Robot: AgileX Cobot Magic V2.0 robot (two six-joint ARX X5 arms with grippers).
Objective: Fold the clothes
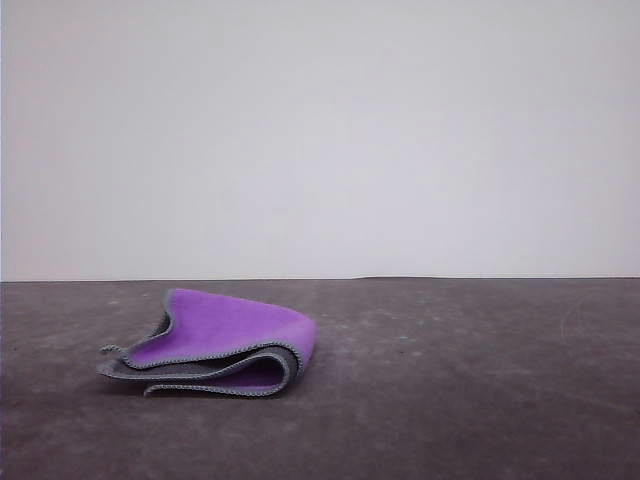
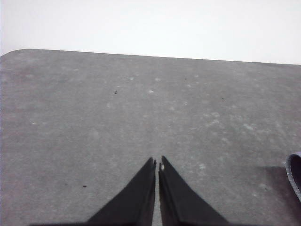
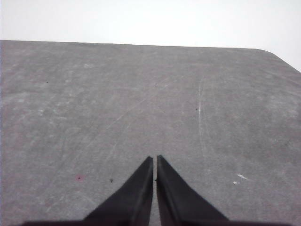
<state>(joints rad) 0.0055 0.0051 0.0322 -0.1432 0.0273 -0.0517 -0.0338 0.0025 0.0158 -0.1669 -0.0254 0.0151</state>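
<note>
Left of centre on the grey table (image 1: 480,380): cloth (image 1: 225,340) folded into loose layers, purple outward, grey stitched edging showing. Left gripper (image 2: 157,163) and right gripper (image 3: 154,159) both closed, empty.

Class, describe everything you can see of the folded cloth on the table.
The cloth is small and soft, bright purple on one face and dark grey on the other, with grey stitched edging. It lies folded over in loose layers, purple uppermost, the rounded fold towards the right and the open edges towards the left in the front view. It rests on the dark grey table, left of centre. Nothing but the table touches it. A dark edge of it shows in the left wrist view.
</note>
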